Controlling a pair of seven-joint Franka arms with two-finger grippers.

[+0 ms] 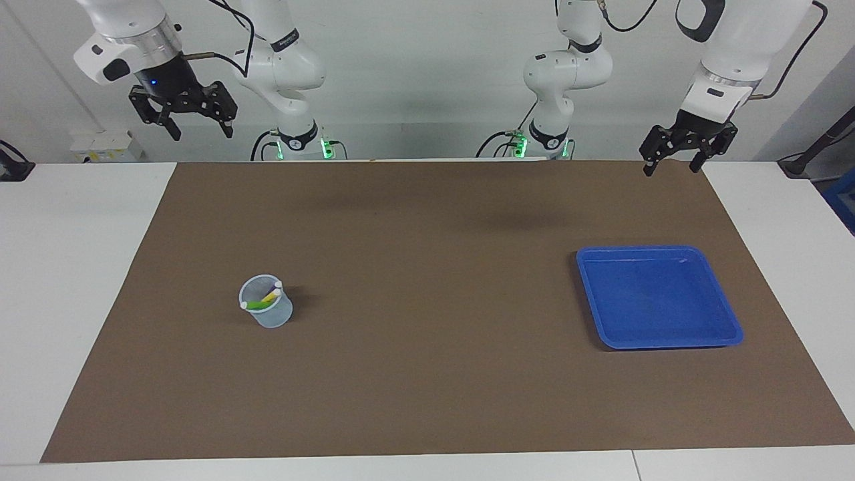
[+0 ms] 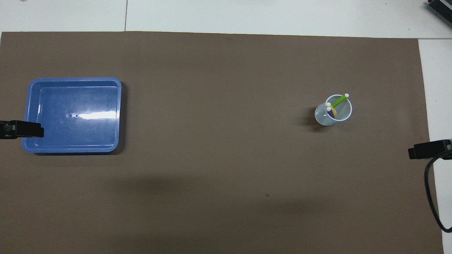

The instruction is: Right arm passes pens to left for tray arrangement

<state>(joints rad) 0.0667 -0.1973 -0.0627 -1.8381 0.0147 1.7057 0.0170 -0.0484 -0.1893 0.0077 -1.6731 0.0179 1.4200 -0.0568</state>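
Three pens stand in a small translucent bluish cup (image 1: 267,312) on the brown mat, toward the right arm's end. The green pen (image 2: 339,100), yellow pen (image 2: 334,112) and purple pen (image 2: 331,113) have their whitish ends up. The blue tray (image 1: 658,251) lies empty toward the left arm's end; it also shows in the overhead view (image 2: 74,80). My right gripper (image 1: 200,130) is open and empty, raised high near the mat's edge at its own end. My left gripper (image 1: 672,167) is open and empty, raised near the mat's edge at its own end.
The brown mat (image 1: 427,267) covers most of the white table (image 1: 80,267). A black cable (image 2: 430,197) hangs by the right gripper's tip (image 2: 425,151). The left gripper's tip (image 2: 21,129) overlaps the tray's edge in the overhead view.
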